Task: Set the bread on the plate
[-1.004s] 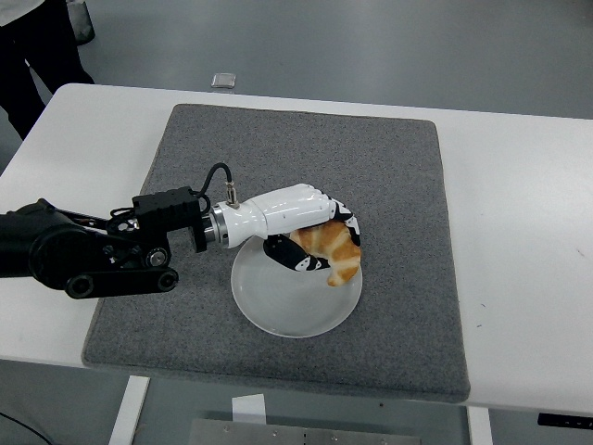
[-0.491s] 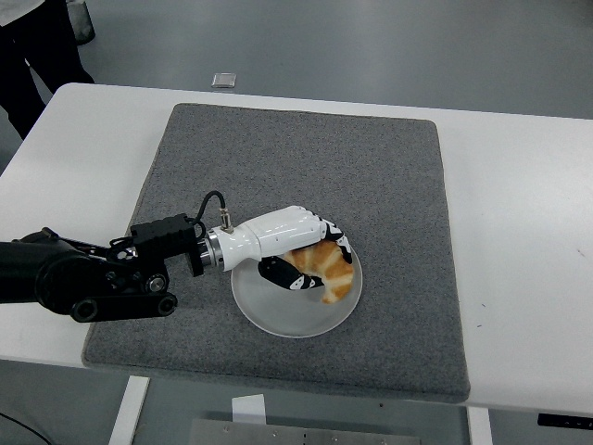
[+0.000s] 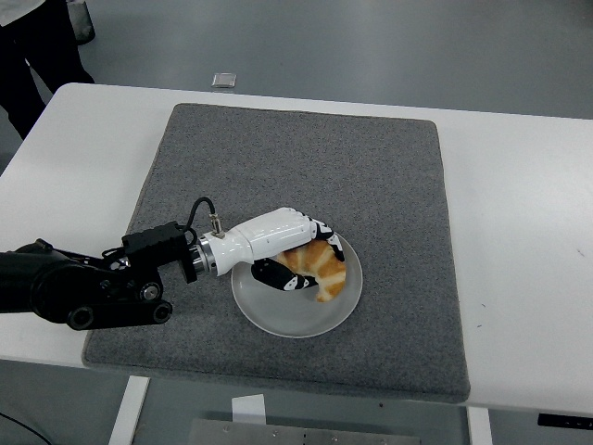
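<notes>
The left hand (image 3: 278, 243) reaches in over the plate (image 3: 296, 301) from its left side, with its white shell above and its dark fingers (image 3: 283, 278) curled around the bread (image 3: 321, 267). The bread is a golden croissant, pinched between the upper fingers and the thumb below, and it sits over the right half of the plate, its lower tip pointing toward the plate's near rim. Whether the croissant already touches the plate cannot be told from this view. The plate is round and pale, and lies on the near middle of a grey mat (image 3: 389, 185) that covers most of the white surface (image 3: 519, 204). Beyond the mat's far left corner, off the surface, a small grey object (image 3: 222, 80) lies on the floor. A person's dark clothing (image 3: 32, 46) shows far left of it.
</notes>
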Controlling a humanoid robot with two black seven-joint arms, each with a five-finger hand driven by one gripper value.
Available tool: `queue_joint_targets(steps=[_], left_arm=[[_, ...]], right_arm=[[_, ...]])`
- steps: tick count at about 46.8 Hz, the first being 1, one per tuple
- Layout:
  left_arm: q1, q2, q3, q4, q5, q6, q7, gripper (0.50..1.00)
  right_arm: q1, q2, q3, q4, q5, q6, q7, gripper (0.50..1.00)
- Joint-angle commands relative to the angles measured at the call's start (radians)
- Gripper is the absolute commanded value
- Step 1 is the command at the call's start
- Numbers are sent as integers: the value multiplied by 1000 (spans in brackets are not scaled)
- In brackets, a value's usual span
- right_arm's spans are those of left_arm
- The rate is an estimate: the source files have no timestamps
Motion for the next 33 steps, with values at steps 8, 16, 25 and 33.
queue_joint_targets(steps=[8, 16, 25, 33], left_arm=[[20, 14, -1, 0, -6, 14, 0, 709], [29, 17, -1, 0, -8, 14, 0, 754], [29, 25, -4, -2, -9, 16, 0, 840], [29, 32, -8, -5, -9, 16, 0, 879]], right_arm=[[0, 0, 0, 0, 0, 0, 0, 952], [0, 0, 0, 0, 0, 0, -1, 952], [0, 0, 0, 0, 0, 0, 0, 952], [0, 0, 0, 0, 0, 0, -1, 952]])
